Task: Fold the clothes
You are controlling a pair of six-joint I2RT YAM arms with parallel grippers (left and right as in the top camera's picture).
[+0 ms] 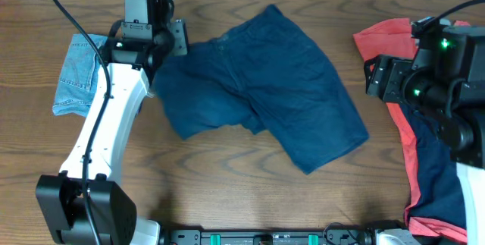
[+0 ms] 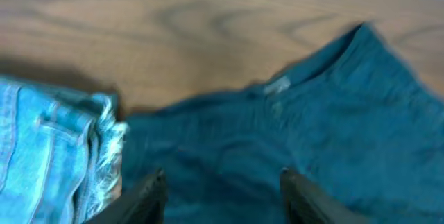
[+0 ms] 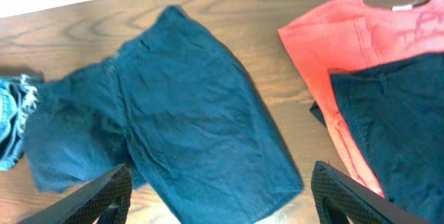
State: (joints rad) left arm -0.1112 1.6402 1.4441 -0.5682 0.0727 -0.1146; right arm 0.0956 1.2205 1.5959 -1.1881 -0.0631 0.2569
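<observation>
A pair of dark navy shorts (image 1: 258, 86) lies spread flat in the middle of the table, waistband toward the far left. My left gripper (image 1: 161, 54) hovers over their left edge. In the left wrist view it (image 2: 223, 175) stands open, with navy cloth (image 2: 312, 113) under both fingers and nothing pinched. Folded light-blue denim shorts (image 1: 76, 74) (image 2: 48, 154) lie just left of it. At the right a coral-red T-shirt (image 1: 386, 40) (image 3: 333, 37) carries another navy piece (image 1: 436, 161) (image 3: 395, 120). My right gripper (image 3: 222, 182) hangs open above the table, right of the navy shorts (image 3: 187, 113).
The wood table (image 1: 227, 192) shows bare between the garments and the front edge. My right arm (image 1: 432, 78) covers part of the red T-shirt. A black rail (image 1: 273, 236) runs along the near edge.
</observation>
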